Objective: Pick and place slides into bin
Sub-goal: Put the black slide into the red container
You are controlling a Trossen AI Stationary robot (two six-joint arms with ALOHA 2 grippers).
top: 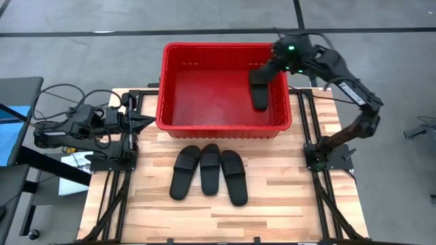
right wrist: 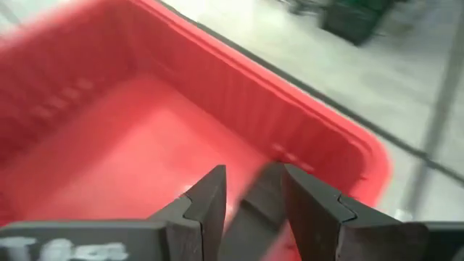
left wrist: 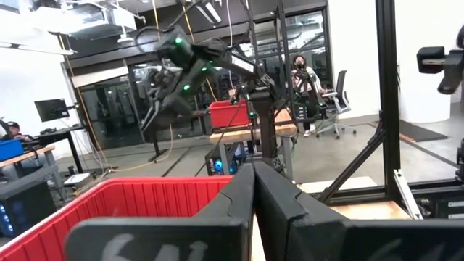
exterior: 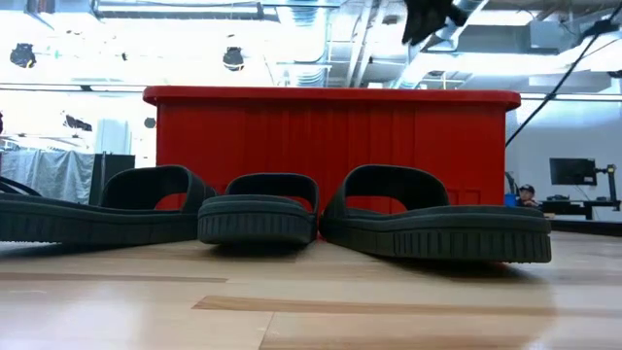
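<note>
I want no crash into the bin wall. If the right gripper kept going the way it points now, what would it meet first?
Probably the red bin's floor. The right gripper, part open and empty, points down into the bin, not at a wall, though depth is unclear.

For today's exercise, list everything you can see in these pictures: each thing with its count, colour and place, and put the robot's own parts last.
Slides on the table: three, black, side by side on the wooden top in front of the bin.
Slide in the bin: one, black, lying at the bin's right inside.
Bin: one, red, at the table's far edge.
Table: one, light wood, under both arms.
Person: one, seated far off in the room beyond the table.
Left gripper: dark, fingers shut, waiting at the table's left edge beside the bin.
Right gripper: dark, over the bin, part open and empty.
</note>
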